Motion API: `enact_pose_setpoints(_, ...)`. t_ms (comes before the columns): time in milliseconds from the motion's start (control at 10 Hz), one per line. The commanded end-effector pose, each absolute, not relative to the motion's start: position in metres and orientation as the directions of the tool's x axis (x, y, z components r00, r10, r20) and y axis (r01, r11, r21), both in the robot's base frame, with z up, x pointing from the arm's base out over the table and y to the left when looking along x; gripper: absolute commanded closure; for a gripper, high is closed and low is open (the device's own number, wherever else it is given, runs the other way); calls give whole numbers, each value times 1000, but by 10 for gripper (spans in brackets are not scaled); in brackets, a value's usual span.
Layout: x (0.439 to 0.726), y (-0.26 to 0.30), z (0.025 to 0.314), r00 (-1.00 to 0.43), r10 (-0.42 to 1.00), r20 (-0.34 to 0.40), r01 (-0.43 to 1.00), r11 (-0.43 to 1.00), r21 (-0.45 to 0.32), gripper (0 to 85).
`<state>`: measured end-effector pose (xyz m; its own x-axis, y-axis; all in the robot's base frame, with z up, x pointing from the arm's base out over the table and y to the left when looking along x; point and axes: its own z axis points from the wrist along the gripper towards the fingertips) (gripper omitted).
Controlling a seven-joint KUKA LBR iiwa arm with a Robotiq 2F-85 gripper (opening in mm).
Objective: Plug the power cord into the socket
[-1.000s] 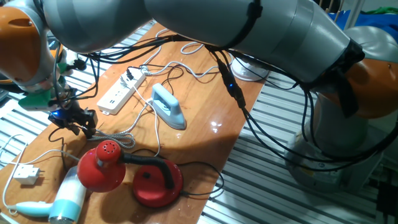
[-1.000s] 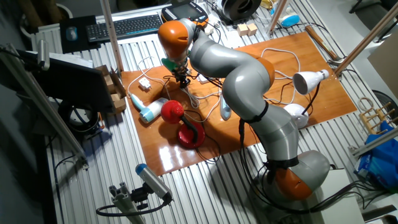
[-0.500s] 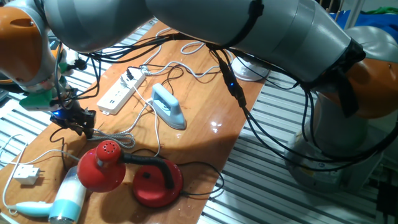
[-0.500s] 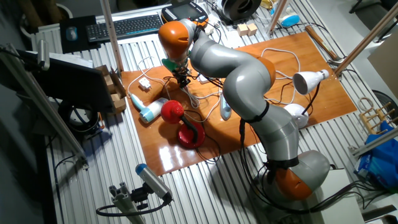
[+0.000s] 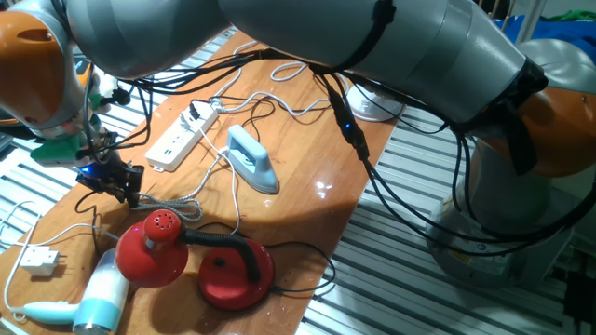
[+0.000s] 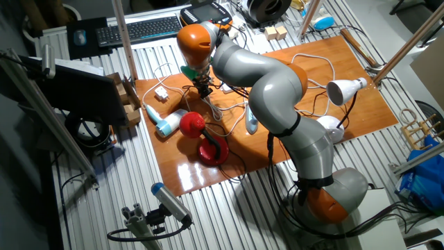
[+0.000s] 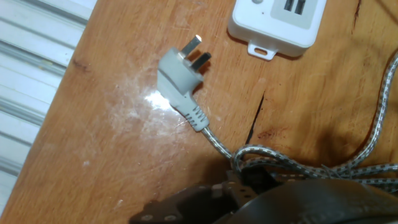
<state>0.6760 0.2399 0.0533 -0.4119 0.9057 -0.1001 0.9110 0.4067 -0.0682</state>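
Observation:
The white power strip lies on the wooden table; its near end shows at the top of the hand view. My gripper hangs low over the table just left of the strip, fingers apart and empty; it also shows in the other fixed view. Right below it lies the white plug of the grey-white braided cord, prongs toward the strip. Thin black cords cross the far side of the table. A small black plug-like piece near the far left edge is part of my arm's cabling, not the power cord's plug.
A blue-white iron lies right of the strip. A red desk lamp with a round base, a hair dryer and a small white square adapter sit near the front. The table's edge is close on the left.

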Motion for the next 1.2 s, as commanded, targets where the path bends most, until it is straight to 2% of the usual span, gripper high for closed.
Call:
enact_pose_setpoints(0, 676, 240, 53, -415, 904, -98, 910, 410, -66, 850)
enact_pose_setpoints(300, 676, 239, 51, -422, 901, -99, 906, 418, -64, 850)
enact_pose_setpoints(600, 676, 238, 56, -427, 899, -94, 903, 419, -96, 850)
enact_pose_setpoints(1000, 675, 236, 64, -411, 910, -64, 910, 404, -90, 850)
enact_pose_setpoints(1100, 675, 233, 72, -401, 916, -33, 914, 397, -82, 850)
